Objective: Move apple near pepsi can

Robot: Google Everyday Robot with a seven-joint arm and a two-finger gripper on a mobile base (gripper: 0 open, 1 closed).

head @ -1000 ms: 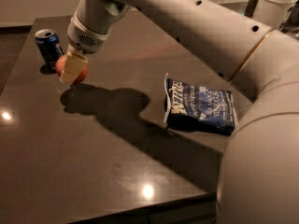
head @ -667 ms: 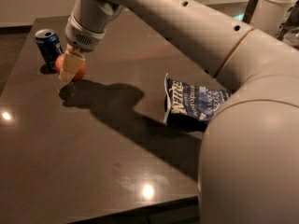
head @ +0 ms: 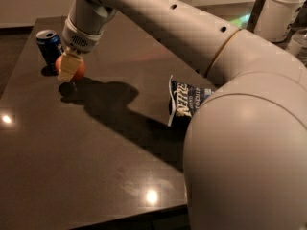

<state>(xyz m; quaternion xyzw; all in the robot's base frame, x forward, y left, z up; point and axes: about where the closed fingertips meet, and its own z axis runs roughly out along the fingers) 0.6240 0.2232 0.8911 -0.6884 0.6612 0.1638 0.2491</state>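
The red-orange apple (head: 79,71) is at the far left of the dark table, just right of and in front of the dark blue pepsi can (head: 49,45), which stands upright. My gripper (head: 68,73) reaches down from the arm above and is shut on the apple, with one cream finger (head: 67,64) across its front. The apple is low over the table, its shadow right beneath it; I cannot tell whether it touches the surface. A small gap remains between apple and can.
A flat dark blue chip bag (head: 184,100) with white lettering lies at mid-right, partly hidden by my arm. The table's (head: 96,166) left and back edges are close. A white container (head: 280,11) stands at the far right.
My gripper has carried the apple a little left and back, closer to the pepsi can. The can and chip bag have not moved.
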